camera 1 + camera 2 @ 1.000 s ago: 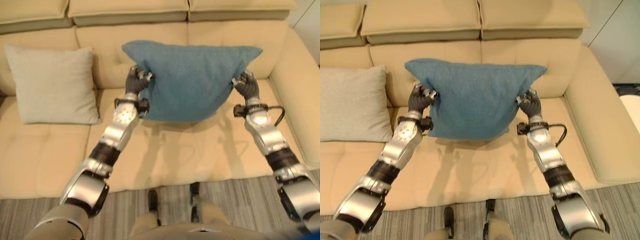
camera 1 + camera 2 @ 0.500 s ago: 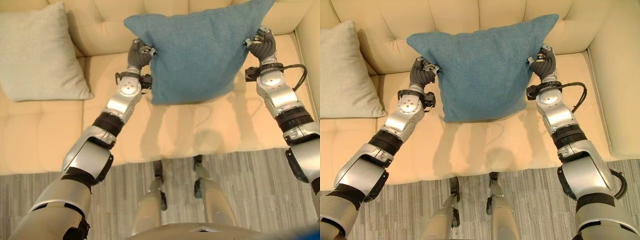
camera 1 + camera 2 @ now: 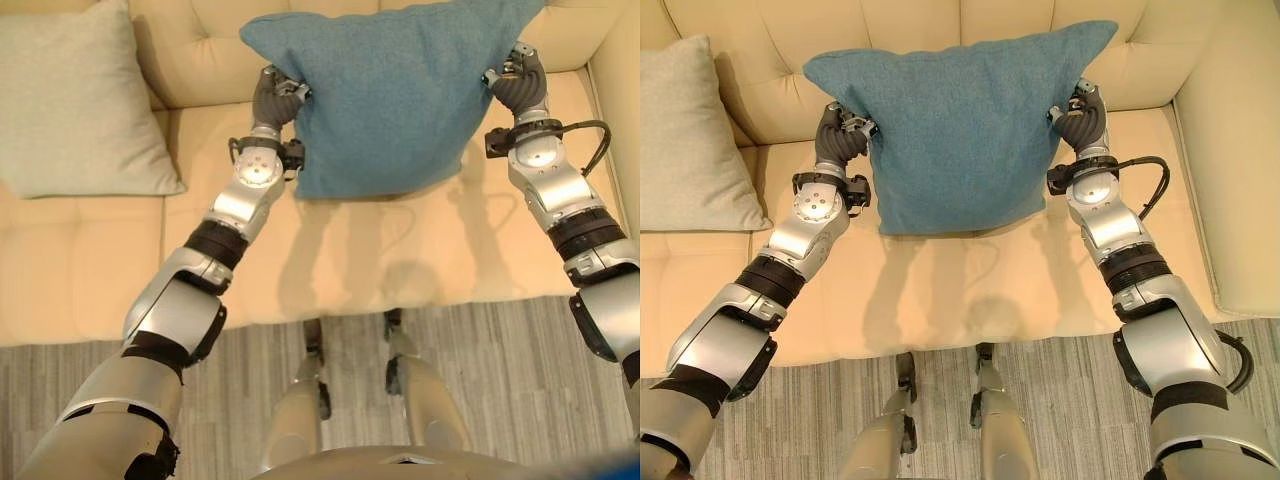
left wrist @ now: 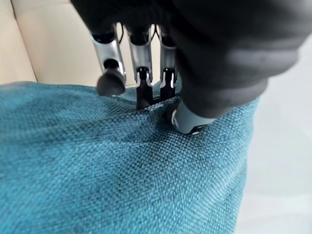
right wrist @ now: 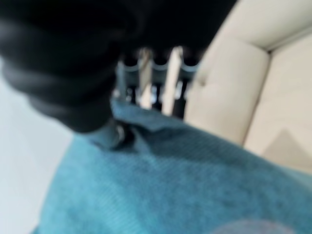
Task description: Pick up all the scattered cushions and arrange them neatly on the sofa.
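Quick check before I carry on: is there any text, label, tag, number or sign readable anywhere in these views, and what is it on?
None can be read.
Blue cushion, held by the left hand and the right hand: plain woven cloth, no tag or print showing.
Beige cushion: plain, no label showing.
Sofa: plain cream upholstery, no markings.

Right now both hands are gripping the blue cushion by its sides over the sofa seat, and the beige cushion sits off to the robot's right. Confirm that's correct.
Not quite. The beige cushion sits to the robot's left, as the left eye view shows. The rest stands: the left hand and right hand each grip a side of the blue cushion over the sofa seat.
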Controlling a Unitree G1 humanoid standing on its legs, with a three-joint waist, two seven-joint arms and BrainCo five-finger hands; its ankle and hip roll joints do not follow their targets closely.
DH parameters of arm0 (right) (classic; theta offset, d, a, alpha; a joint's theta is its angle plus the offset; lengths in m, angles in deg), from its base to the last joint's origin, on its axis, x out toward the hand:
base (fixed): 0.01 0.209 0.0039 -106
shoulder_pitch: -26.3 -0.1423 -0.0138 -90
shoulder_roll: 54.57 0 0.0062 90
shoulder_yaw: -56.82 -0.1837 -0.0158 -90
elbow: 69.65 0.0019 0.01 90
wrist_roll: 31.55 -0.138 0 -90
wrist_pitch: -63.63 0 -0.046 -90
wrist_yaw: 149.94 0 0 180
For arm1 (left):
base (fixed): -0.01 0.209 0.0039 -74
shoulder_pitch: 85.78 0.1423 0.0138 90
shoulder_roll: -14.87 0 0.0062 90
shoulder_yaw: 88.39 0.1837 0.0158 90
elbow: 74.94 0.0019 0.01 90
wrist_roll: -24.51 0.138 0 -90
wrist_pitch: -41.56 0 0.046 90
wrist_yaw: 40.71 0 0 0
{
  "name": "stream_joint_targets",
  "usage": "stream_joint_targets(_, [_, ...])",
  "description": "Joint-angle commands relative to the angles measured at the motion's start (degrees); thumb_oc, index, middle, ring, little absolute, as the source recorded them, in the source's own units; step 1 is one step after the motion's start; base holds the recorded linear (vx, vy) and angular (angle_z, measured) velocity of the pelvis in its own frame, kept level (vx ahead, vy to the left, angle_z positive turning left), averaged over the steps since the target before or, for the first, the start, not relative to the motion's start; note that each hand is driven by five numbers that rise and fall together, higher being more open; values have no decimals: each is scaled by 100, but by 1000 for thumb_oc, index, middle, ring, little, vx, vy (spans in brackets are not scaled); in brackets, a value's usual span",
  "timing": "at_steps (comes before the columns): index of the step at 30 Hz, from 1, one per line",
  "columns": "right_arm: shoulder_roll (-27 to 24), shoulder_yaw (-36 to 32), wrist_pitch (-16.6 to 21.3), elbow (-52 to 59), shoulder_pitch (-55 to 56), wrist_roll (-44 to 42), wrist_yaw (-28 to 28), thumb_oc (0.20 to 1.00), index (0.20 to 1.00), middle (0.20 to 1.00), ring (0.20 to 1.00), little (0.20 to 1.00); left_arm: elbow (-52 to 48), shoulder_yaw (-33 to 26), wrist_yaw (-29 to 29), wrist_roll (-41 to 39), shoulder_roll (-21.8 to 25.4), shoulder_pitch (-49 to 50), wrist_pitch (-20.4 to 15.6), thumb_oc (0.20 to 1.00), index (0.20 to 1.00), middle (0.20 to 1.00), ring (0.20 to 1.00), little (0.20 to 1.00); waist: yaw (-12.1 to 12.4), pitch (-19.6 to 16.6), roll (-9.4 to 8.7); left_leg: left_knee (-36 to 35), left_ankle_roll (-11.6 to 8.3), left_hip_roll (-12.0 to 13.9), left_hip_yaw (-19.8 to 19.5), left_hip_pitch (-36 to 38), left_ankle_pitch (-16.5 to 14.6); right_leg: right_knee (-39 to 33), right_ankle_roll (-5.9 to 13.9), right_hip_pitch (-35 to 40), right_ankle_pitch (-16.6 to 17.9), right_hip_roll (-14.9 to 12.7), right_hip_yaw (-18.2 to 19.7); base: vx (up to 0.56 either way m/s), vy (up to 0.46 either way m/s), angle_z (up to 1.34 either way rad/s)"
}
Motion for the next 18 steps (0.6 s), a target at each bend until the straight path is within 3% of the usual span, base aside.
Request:
stream_joint_targets(1, [184,130,653,386,-1257,-52,82,200,200,200,200,200,-249,271,-42,-2,98,-1305,-822,200,200,200,200,200,130,-267,-51,19,-457,1,-38,87,-56,831,766,-4,-821,-161,202,0,0,0])
stream_joint_targets(10, [194,490,620,53,-1861,-185,128,200,200,200,200,200,122,456,38,-85,124,-1851,-779,200,200,200,200,200,187,-243,-73,19,-438,-17,-39,61,-73,790,773,-13,-793,-173,213,0,0,0])
stream_joint_targets(18, [250,380,433,-40,-1409,-111,99,200,200,200,200,200,463,451,-36,122,240,-1680,-509,200,200,200,200,200,185,35,-60,30,-410,-31,-55,-247,81,928,763,-333,-770,-197,229,-20,-9,2])
